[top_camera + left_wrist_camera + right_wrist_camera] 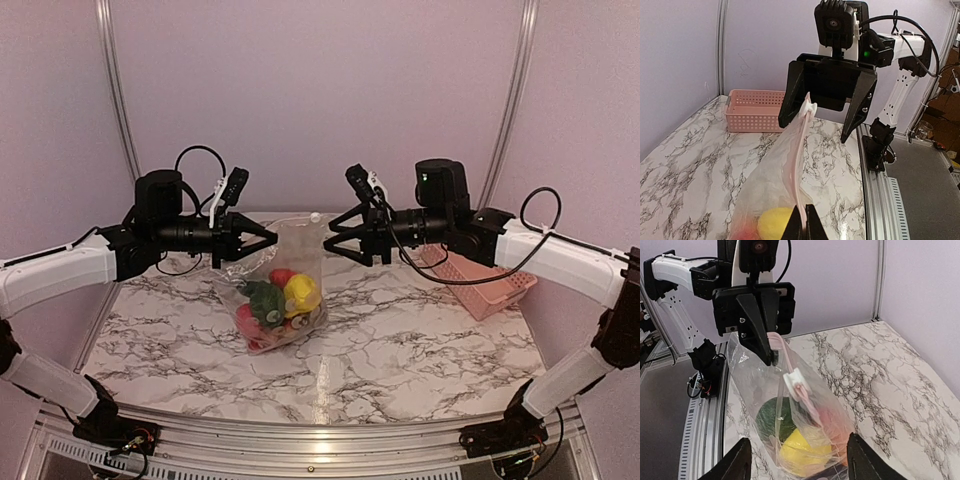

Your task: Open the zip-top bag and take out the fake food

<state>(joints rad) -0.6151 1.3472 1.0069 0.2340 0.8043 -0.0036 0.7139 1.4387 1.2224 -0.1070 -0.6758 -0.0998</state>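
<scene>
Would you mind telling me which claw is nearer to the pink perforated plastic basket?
The right claw. It is open between the basket and the clear crinkly plastic zip-top bag; the left claw is shut on the bag's opposite edge, farther away.

Marble table [420, 365] bears a pink basket [497, 292].

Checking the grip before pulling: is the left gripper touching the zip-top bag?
Touching. Left wrist view: the left gripper is shut on the pink zip strip of the zip-top bag.
</scene>
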